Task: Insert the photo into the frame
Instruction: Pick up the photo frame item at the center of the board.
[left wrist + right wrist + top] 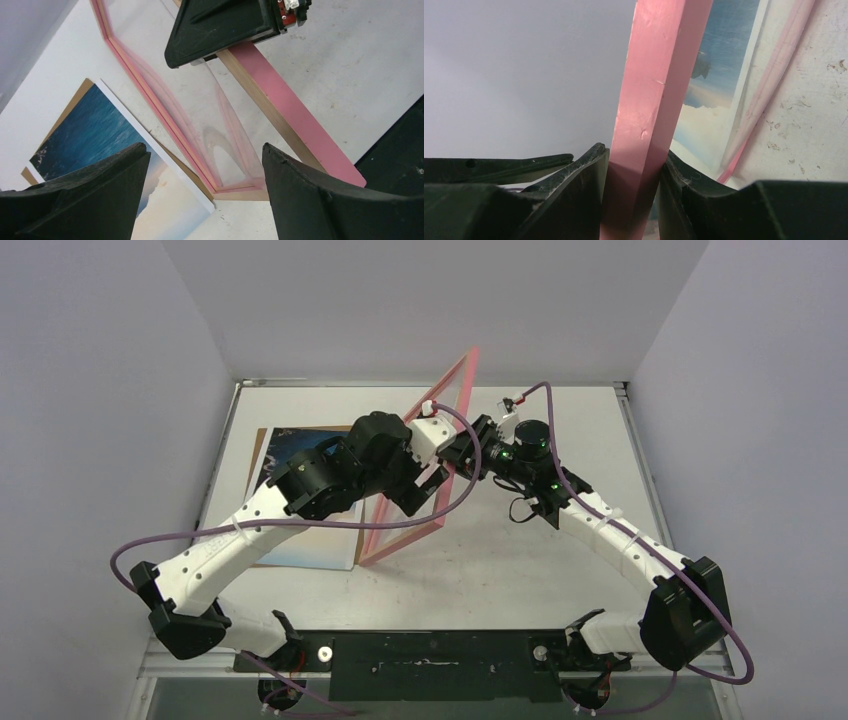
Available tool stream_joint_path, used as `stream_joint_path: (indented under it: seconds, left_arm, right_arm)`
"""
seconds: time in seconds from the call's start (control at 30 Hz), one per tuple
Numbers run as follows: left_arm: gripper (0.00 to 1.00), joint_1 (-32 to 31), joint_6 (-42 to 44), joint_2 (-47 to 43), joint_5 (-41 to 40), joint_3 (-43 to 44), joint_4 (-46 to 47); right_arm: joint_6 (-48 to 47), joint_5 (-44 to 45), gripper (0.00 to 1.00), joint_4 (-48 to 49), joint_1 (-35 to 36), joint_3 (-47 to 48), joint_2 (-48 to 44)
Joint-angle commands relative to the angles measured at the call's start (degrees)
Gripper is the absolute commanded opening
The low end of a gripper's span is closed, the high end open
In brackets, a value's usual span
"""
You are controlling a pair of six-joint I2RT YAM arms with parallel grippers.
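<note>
Right gripper (633,152): clenched on a pink rail of the frame (659,75), one finger on each side of the rail. The rail runs up and away from the fingers.

Left gripper (204,148): released, jaws spread wide, nothing between them. It sits just beside the frame on the side facing the photo (85,130). Whether it touches the frame cannot be determined.

Frame: stands steeply tilted, with its lower rail down near the table (560,570) and its upper corner raised well above both arms. A clear pane (220,120) shows inside the rails.

Photo: lies flat on the brown backing board (75,100) at the left of the table, beside the frame's lower rail and partly beneath the left arm. It is apart from both grippers.
</note>
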Motion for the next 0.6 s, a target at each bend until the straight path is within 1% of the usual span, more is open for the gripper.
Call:
stream_joint_path:
  seconds: [0.0,0.1,0.2,0.43,0.57]
  left_arm:
    - [0.81,0.2,4.0,-2.1,-5.5,1.2,0.0]
    - [0.77,0.2,3.8,-2.2,-6.0,0.8,-0.2]
    - [0.70,0.4,3.4,-2.0,-5.2,0.8,-0.7]
    - [0.68,0.8,-1.5,-0.8,1.9,-0.3,-3.6]
    - [0.64,0.7,-2.3,-0.5,3.8,-1.5,-4.3]
  right_arm:
    - [-3.0,0.3,0.36,5.5,0.0,0.4,-2.3]
    - [-2.9,0.3,0.36,5.9,0.1,0.3,-2.1]
    - [-2.9,0.2,0.36,6.0,0.1,0.2,-2.2]
    - [-2.9,-0.1,0.36,5.9,0.0,0.2,-2.4]
    - [-2.9,0.1,0.37,5.7,-0.1,-0.1,-2.9]
